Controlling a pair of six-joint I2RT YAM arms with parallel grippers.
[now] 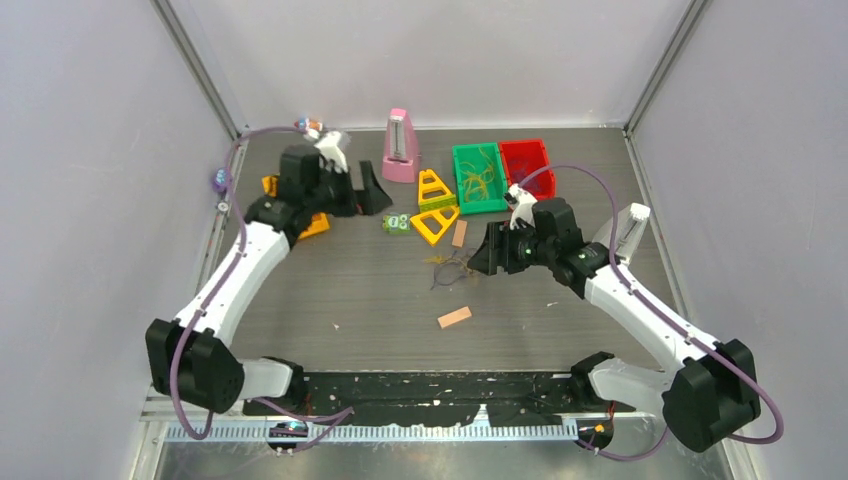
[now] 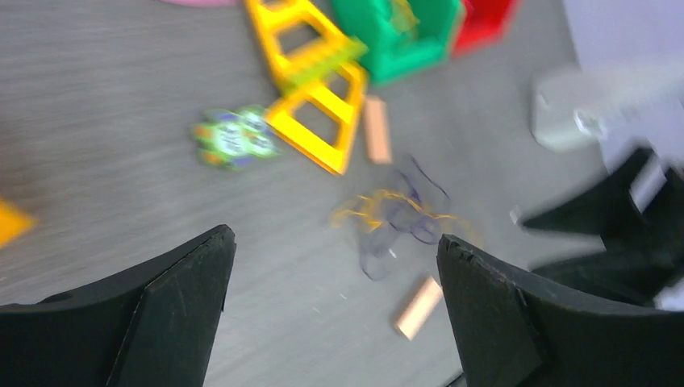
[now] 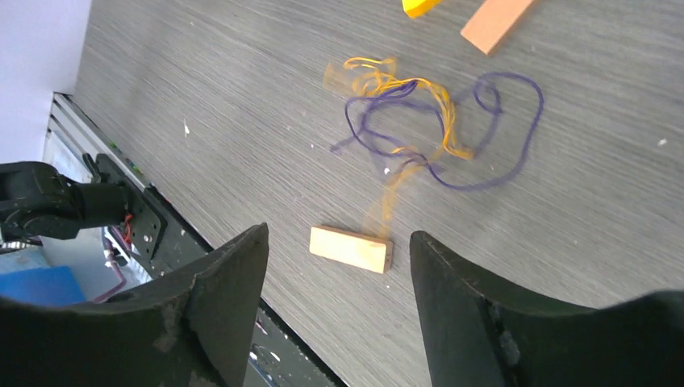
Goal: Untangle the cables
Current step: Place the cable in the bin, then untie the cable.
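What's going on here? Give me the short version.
Two robot arms are working on a small tangle of cables, and neither holds anything at this moment. The yellow-orange and purple strands lie knotted together on the table. The right gripper hovers just beside them, fingers open. The left gripper is farther off toward the back left, fingers open too. Some yellow strands sit in the green bin. The tangle is not yet separated.

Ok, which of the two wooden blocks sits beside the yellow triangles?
The far block, just right of the lower yellow triangle. The near block lies alone, on the arms' side of the cables.
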